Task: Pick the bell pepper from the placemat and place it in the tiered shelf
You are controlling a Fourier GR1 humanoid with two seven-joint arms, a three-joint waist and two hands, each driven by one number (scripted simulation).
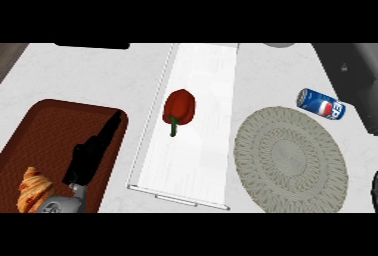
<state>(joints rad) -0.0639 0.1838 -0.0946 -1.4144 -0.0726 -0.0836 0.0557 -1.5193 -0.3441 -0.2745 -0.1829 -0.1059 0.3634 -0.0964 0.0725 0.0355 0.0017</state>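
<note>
The bell pepper (179, 106) is laid on the tiered shelf (193, 162), so placement is judged done. The left hand (90, 152) is rested with fingers straight, nothing held.

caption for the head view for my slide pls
Head view: red bell pepper lying on the white tiered shelf, round placemat to its right, left hand open over the brown tray.

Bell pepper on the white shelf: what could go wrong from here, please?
1. The bell pepper lies on its side close to the left edge of the tiered shelf. Being rounded, it might roll off onto the counter.
2. The left hand, open, is over the brown tray beside the croissant. A careless pull back might knock the croissant.
</note>
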